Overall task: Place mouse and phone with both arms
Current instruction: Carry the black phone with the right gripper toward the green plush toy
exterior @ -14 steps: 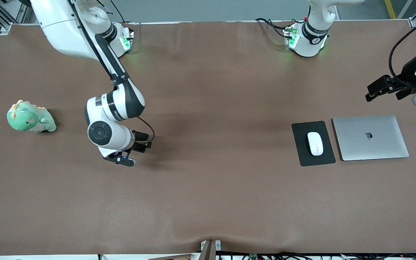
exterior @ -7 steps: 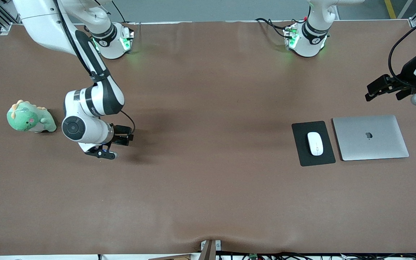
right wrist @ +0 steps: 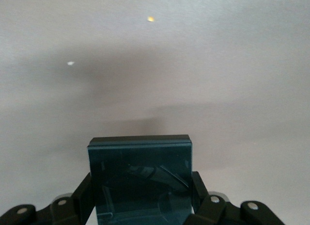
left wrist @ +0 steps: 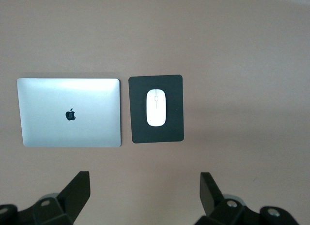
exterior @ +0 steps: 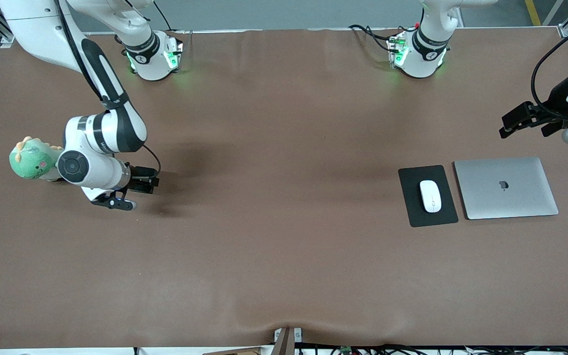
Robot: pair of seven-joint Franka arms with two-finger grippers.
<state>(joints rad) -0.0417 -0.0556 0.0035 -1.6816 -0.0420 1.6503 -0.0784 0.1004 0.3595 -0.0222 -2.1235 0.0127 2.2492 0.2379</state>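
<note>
The right gripper (right wrist: 140, 205) is clamped on the phone (right wrist: 140, 184), a dark glossy slab with rounded corners and a faint teal sheen. Its two black fingers (right wrist: 199, 198) press the slab's long edges from either side, and the phone's free end juts out past the fingertips over bare tabletop. In the front view this gripper (exterior: 136, 187) hangs above the table (exterior: 284, 256) toward the right arm's end, with a soft shadow under it. Close beside the arm's round wrist joint sits a plush dinosaur (exterior: 30, 160), green and fuzzy with pale orange spikes along its back (the arm covers part of it).

The table is covered in a smooth, matte brown sheet with a slight ripple at the edge nearest the front camera.

The left gripper (left wrist: 145, 196) waits up in the air at the left arm's end of the table, its blocky black fingers (left wrist: 77, 191) spread wide apart and holding nothing. Past the fingertips, roughly centred between them, lies the mouse (left wrist: 156, 107), a small white glossy oval with a thin line down its middle. It rests flat in the middle of a black mat (left wrist: 156, 133), a matte rectangle with rounded corners. Just beside the mat, not touching it, lies a closed laptop (left wrist: 92, 125), a brushed silver slab with a dark logo at its centre.
</note>
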